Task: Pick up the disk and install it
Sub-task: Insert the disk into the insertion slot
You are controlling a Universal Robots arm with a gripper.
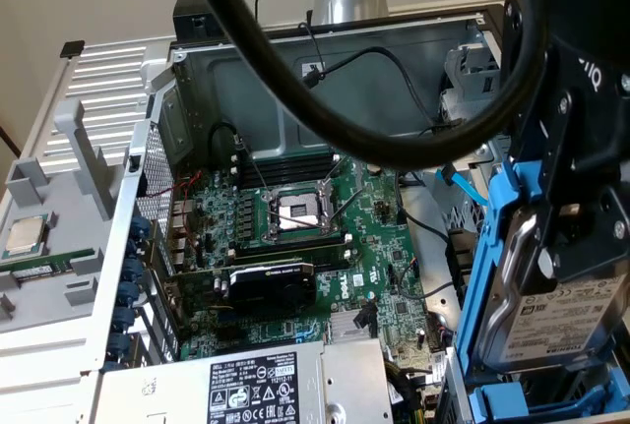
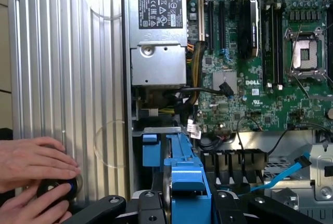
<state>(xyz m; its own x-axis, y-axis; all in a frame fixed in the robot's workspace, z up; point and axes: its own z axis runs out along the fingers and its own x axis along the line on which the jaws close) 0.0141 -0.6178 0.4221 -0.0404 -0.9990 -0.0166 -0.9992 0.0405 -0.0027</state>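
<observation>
The pincer (image 1: 556,247) is black, with round silver screws and white lettering. A thick black cable (image 1: 394,151) loops above it.

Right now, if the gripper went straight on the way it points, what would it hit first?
The gripper is shut on the disk, which sticks out ahead of it, so the disk's far edge would likely meet the drive bay in the computer case first. How near they are, I cannot tell.

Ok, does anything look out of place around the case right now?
Yes: a person's hands rest on the ribbed panel beside the case, close to the gripper holding the disk. The processor socket also stands open.
</observation>
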